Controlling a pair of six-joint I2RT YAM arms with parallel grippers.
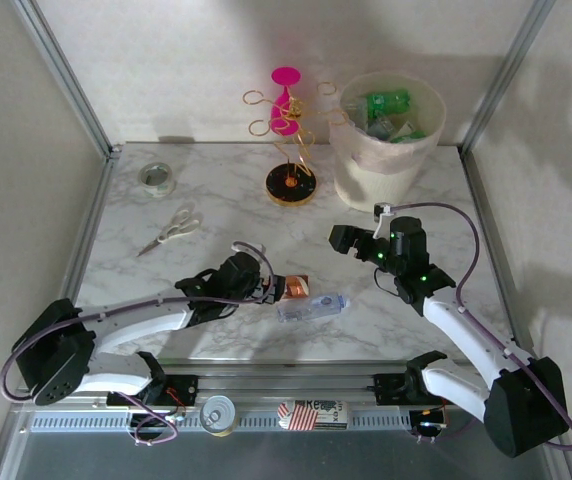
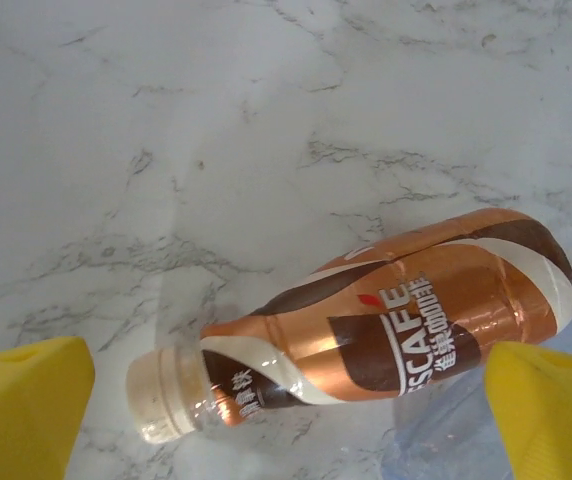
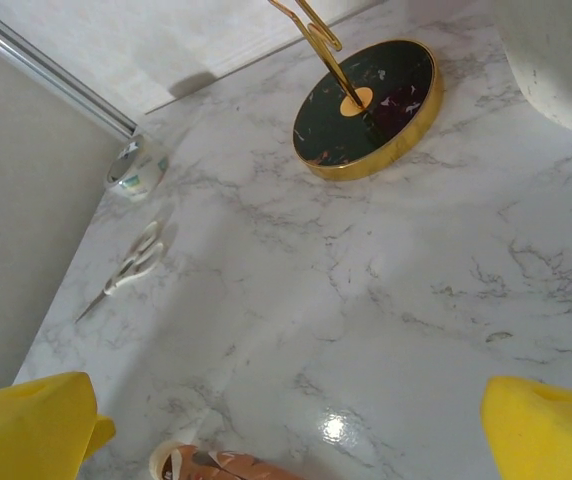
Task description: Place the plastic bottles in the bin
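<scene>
Our left hand [image 1: 276, 289] lies low over the surface [image 1: 216, 215], released. Its yellow fingers [image 2: 21, 415] are spread wide at either end of a brown bottle [image 2: 386, 320], which lies on its side between them. The bottle's cap stands just clear of the nearer finger. We cannot tell whether the other finger touches the bottle's base. A clear bottle [image 1: 313, 305] lies on its side just beside the brown one. Our right hand [image 1: 344, 240] hangs above the surface between these bottles and the bin [image 1: 386, 165], its fingers wide apart and holding nothing. The bin stands at the far right corner with green bottles [image 1: 386, 102] inside. A gold stand [image 1: 291, 185] is just left of the bin. Scissors [image 1: 171, 228] and a tape roll [image 1: 156, 178] lie at the far left.
</scene>
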